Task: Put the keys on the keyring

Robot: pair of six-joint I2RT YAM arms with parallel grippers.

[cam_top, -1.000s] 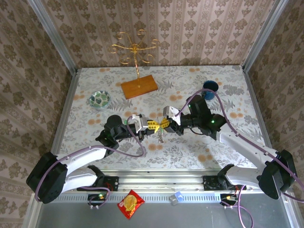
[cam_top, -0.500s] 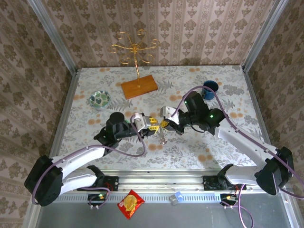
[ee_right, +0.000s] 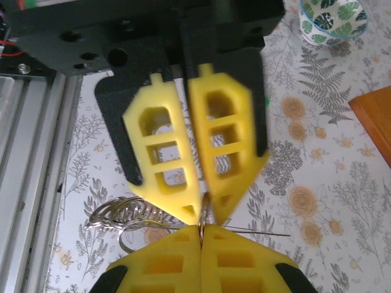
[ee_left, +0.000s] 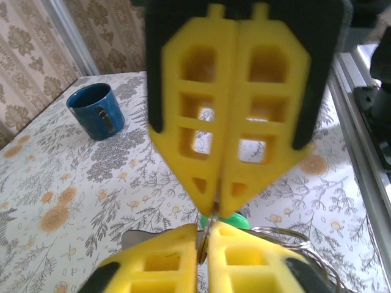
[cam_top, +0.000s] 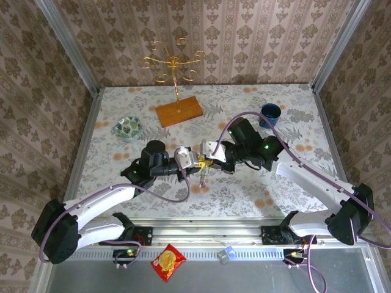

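Your two tools meet tip to tip over the middle of the worktop [cam_top: 293, 91], toward its near edge. Your left tool [cam_top: 195, 162] reaches in from the left and your right tool [cam_top: 211, 160] from the right. The right has its yellow fingers pressed together; the left's are still slightly apart.

The right is clamped on the keyring [ee_right: 204, 217], and the left is just closing on it. In the right wrist view you see it edge-on as a thin metal band. It runs up from between your right tool's fingers in between the slightly open tips of the left tool opposite. The left wrist view shows the same pinch from the other side. From above, a small bundle hangs just below where the tools meet.

Just behind the tips in the left wrist view you see a green key [ee_left: 223, 221], partly hidden by the fingers. You cannot tell whether it is on the ring. A tangle of silvery wire loops [ee_right: 125, 213] sits just beside the pinch.

A blue cup [cam_top: 269, 112] stands at the far right, well apart from the tools. A patterned bowl [cam_top: 129, 127] sits at the far left. The gold wire stand [cam_top: 174, 61] rises from its wooden base [cam_top: 178, 112] at the back. A red packet [cam_top: 168, 261] lies in front of the arm bases.
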